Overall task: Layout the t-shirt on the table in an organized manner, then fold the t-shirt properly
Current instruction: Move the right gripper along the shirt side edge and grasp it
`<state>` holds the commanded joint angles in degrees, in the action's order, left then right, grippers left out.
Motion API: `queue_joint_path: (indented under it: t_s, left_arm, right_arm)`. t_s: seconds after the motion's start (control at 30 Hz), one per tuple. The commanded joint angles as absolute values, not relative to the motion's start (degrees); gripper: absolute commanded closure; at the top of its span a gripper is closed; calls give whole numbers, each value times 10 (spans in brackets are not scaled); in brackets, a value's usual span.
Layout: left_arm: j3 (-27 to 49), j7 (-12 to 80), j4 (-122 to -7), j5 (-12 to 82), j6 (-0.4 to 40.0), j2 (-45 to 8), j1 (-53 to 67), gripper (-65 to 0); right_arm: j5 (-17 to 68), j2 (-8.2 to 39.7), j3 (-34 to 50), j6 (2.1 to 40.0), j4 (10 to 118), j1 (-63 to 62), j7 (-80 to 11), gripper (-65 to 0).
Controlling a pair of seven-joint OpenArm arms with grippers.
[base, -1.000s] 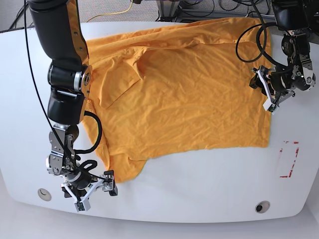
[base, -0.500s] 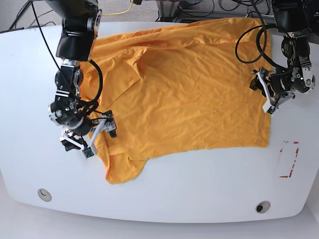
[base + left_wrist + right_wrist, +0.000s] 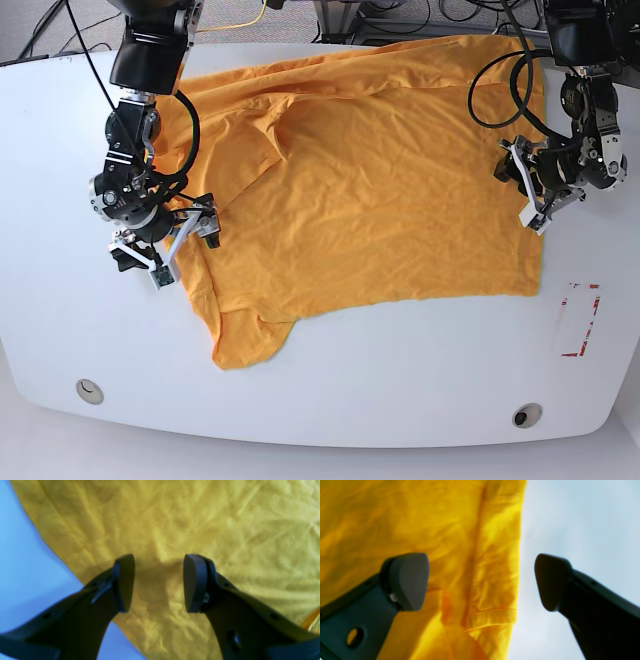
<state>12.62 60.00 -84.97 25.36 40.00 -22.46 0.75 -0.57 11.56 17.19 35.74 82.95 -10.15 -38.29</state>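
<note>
The table (image 3: 330, 400) is seen as a glossy white top with curved edges, and most of its far half is covered by the t-shirt (image 3: 370, 190). The orange-yellow garment is spread wrinkled from the far edge toward the middle, with a sleeve hanging down toward the near left corner. A red-marked rectangle (image 3: 579, 320) is drawn near the right edge, clear of the cloth, and two grommet holes (image 3: 526, 414) are set along the near edge. The right gripper (image 3: 165, 248) is held at the shirt's left edge, its jaws spread wide, one finger (image 3: 406, 580) over fabric and the other over bare table. The left gripper (image 3: 532, 188) is placed at the shirt's right edge, jaws apart over the cloth, nothing being pinched between the fingers (image 3: 123, 582).
</note>
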Motion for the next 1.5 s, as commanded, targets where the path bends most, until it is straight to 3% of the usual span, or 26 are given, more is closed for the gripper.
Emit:
queue_joint_path:
  t_s: [0.2,0.7,1.23,1.5]
  left_arm:
    - [126,600,-850,254,400,-225,7,-296]
    - [126,600,-850,256,400,-225,9,-296]
    - [126,600,-850,256,400,-225,9,-296]
    - [126,600,-850,256,400,-225,9,-296]
  right_arm:
    - [-6,130,171,357,759,-108,-334,-650]
    - [-6,140,171,357,749,-116,-331,-650]
    - [-2,193,171,357,659,-144,-267,-650]
    - [-2,190,171,358,704,-153,-301,-650]
